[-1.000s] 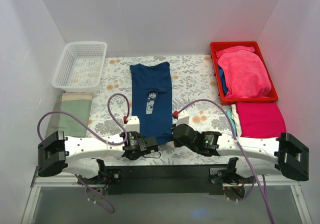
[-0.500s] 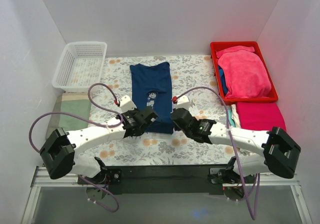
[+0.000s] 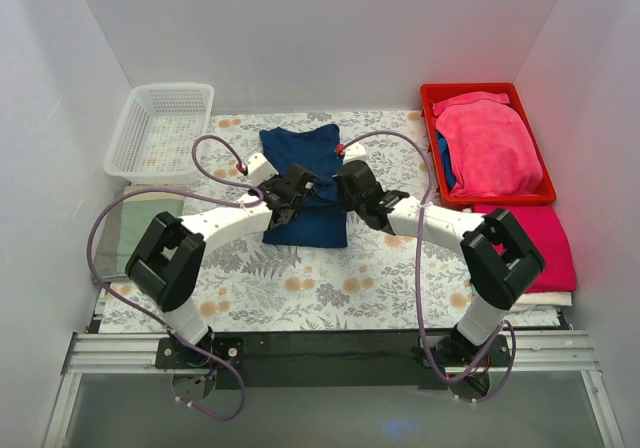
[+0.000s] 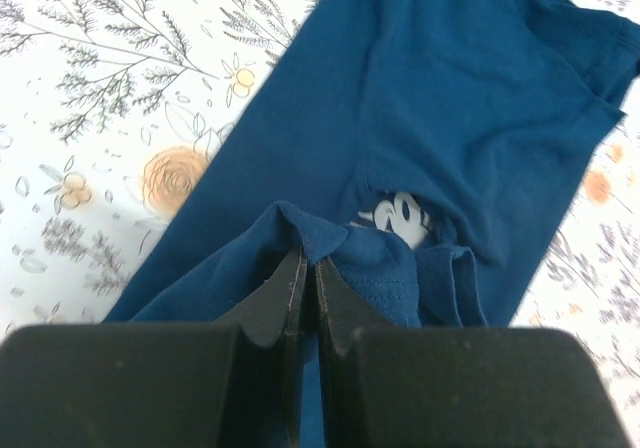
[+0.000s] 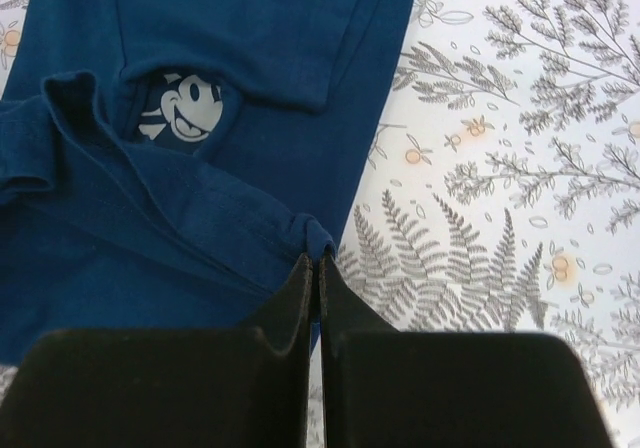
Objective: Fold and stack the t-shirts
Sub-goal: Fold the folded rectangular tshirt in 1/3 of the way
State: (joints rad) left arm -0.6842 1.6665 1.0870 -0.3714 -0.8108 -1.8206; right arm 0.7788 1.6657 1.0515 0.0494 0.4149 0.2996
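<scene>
The navy blue t-shirt lies at the middle of the flowered table, its near hem lifted and carried back over its body. My left gripper is shut on the hem's left corner. My right gripper is shut on the hem's right corner. The pale mouse print peeks from under the fold in both wrist views, left and right. A folded magenta-pink t-shirt lies at the right. More pink shirts fill the red bin.
A white mesh basket stands at the back left. A folded green cloth lies at the left edge. White walls close in the table on three sides. The flowered cloth covers the near part of the table.
Both grippers have carried the shirt's near hem away from the bases, from the near edge up over the shirt's middle. The shirt now looks about three quarters as long.
</scene>
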